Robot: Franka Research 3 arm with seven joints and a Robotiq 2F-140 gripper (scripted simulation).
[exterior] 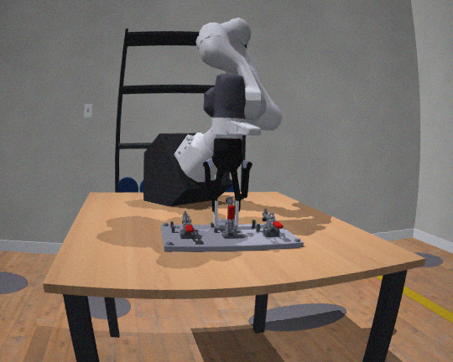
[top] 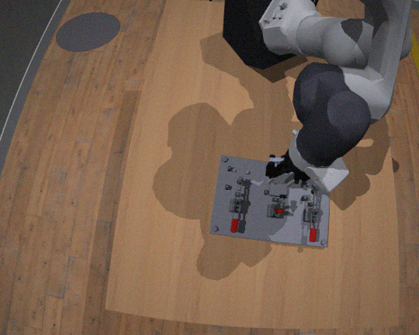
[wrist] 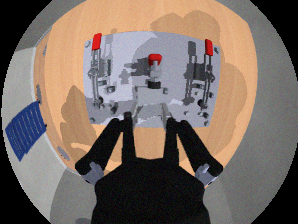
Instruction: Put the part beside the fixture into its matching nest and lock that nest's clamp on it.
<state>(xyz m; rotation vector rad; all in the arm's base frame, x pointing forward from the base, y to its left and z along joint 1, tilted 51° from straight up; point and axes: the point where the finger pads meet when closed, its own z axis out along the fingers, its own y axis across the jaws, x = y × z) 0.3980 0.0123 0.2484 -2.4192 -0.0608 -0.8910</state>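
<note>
A grey fixture plate (top: 221,211) (exterior: 236,244) (wrist: 127,50) lies on the table and carries three nests, each with a red-handled clamp. My gripper (top: 284,173) (exterior: 227,198) (wrist: 149,108) is shut on the light grey part (top: 278,190) (wrist: 150,107) and holds it low over the middle nest, at the end far from the clamp. I cannot tell whether the part touches the pads. The middle clamp's handle (exterior: 231,212) (wrist: 154,58) (top: 279,211) stands upright, open. The left clamp's handle (top: 234,225) (exterior: 189,228) and the right clamp's handle (top: 313,234) (exterior: 278,224) lie down.
The black robot base (top: 250,35) (exterior: 165,172) stands at the table's back edge, behind the plate. A black rack (exterior: 123,105) stands behind the table. My arm (top: 331,116) hangs over the plate's far right corner and hides part of the right nest.
</note>
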